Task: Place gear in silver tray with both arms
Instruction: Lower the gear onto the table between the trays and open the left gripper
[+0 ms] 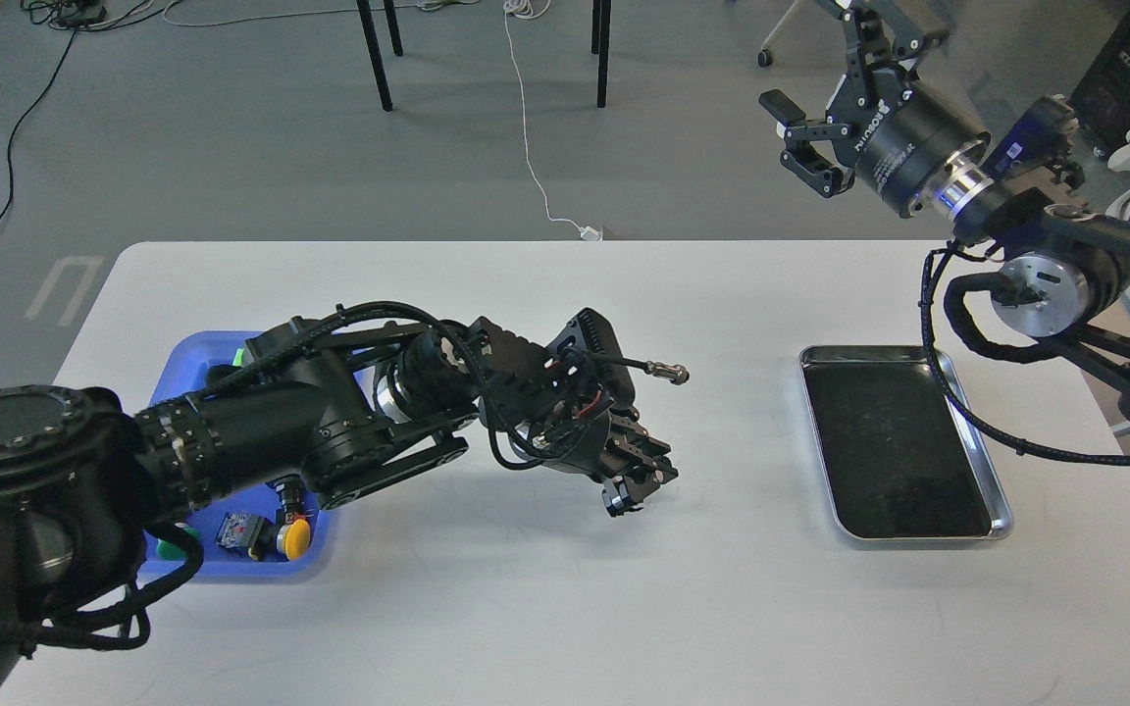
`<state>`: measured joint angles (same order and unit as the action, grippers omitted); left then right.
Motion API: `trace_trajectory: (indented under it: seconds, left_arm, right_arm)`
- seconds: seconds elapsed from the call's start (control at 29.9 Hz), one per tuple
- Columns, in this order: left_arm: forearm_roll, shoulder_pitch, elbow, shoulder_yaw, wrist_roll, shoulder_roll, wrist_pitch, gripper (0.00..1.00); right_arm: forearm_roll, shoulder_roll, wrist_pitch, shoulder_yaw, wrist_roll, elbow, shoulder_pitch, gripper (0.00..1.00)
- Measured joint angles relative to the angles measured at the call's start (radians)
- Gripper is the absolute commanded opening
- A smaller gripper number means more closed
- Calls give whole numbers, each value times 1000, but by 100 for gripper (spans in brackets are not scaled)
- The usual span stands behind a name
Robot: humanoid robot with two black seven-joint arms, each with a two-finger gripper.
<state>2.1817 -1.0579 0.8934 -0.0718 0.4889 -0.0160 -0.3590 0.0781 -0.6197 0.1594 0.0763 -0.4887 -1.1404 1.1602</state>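
The silver tray (920, 536) lies empty on the right side of the white table (545, 608). The small black gear is hidden; my left arm covers most of the blue tray (190, 359) where it lay. My left gripper (639, 482) hangs low over the table's middle, left of the silver tray, fingers drawn together with nothing seen between them. My right gripper (808, 74) is open and empty, raised high beyond the table's far edge, above and behind the silver tray.
A yellow push button (296, 536) and other switch parts show at the blue tray's front corner. A cable connector (671, 373) sticks out from my left wrist. Chair legs and cables are on the floor beyond the table.
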Motion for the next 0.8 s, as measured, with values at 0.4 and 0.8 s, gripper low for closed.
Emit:
trace_trajectory:
  seconds: [0.4,0.8]
  left_arm:
    - [0,-18,-73,72,0,16,0,18]
    - [0,-9,-95,82,0,16,9,72]
  right_arm:
    - [-1,-10,-3,-20,0,4,-12,99]
    - [-2,-9,-3,-39,0,7,-15,99]
